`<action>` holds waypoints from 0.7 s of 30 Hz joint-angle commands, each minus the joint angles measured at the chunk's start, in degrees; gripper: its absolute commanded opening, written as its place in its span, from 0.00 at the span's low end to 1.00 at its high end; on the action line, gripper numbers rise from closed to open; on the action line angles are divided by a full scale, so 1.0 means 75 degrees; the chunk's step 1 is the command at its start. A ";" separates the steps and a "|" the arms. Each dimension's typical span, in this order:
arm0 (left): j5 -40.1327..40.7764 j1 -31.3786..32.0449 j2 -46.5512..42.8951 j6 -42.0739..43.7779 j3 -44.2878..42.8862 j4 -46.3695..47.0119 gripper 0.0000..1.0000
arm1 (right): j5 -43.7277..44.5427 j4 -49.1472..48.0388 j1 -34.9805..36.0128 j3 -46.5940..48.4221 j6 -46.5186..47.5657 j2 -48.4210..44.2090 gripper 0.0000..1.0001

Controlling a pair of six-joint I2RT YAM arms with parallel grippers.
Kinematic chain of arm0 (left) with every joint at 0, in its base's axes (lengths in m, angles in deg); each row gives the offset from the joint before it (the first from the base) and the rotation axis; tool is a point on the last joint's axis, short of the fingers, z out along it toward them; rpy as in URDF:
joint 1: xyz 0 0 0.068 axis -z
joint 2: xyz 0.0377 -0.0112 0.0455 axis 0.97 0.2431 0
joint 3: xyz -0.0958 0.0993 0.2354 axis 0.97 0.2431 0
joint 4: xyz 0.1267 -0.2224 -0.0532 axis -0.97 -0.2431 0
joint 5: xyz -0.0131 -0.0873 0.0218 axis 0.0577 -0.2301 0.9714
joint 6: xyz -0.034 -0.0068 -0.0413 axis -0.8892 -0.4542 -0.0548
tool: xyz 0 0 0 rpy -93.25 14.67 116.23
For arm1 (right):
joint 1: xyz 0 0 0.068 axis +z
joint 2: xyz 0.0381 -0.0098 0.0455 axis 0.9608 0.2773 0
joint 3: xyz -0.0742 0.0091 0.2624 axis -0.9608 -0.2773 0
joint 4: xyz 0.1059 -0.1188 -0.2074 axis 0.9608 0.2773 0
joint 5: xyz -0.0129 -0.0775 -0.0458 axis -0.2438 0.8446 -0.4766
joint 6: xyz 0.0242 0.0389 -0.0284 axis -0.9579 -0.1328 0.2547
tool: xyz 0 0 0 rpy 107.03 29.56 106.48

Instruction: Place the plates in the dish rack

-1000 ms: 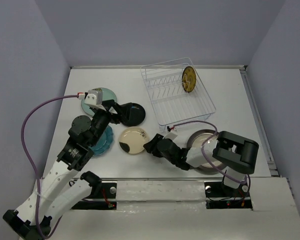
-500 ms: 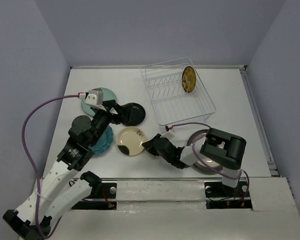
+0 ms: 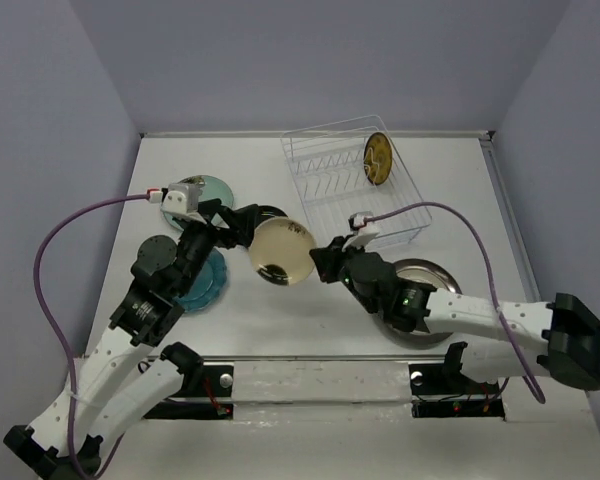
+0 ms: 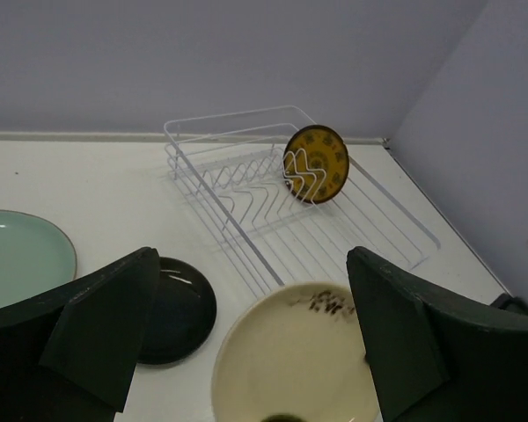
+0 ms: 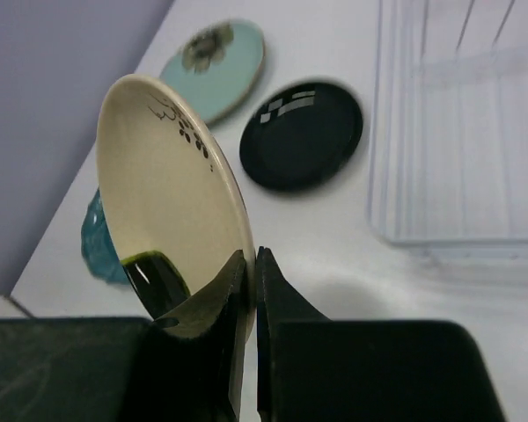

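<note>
The dish rack, beyond both sets of fingers, holds a single amber-yellow plate, upright among its far prongs. The cream plate, flat on the table a second ago, is now lifted and tilted, its rim clamped in the right gripper. It hangs just ahead of the left gripper, whose fingers are spread wide and empty.

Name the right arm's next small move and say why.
Probably carry the cream plate over to the dish rack, aiming for a free slot nearer than the amber plate. The right pincer is shut on the cream plate's rim, holding it on edge off the table beside the rack's near corner. Only the amber plate stands in the prongs, so the other slots look open.
</note>
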 commanded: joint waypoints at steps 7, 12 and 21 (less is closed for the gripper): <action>0.0292 -0.0007 -0.0345 0.0211 0.0006 0.0404 0.99 | 0.2377 0.0529 -0.3159 0.3246 0.5223 0.1158 0.07; 0.0186 -0.0007 -0.0392 0.0188 -0.0018 0.0391 0.99 | 0.2510 0.0343 -0.4038 0.5319 0.6716 0.2990 0.07; -0.0037 0.0004 -0.0368 0.0094 -0.0029 0.0403 0.99 | 0.2497 0.0330 -0.4965 0.7045 0.7773 0.5134 0.07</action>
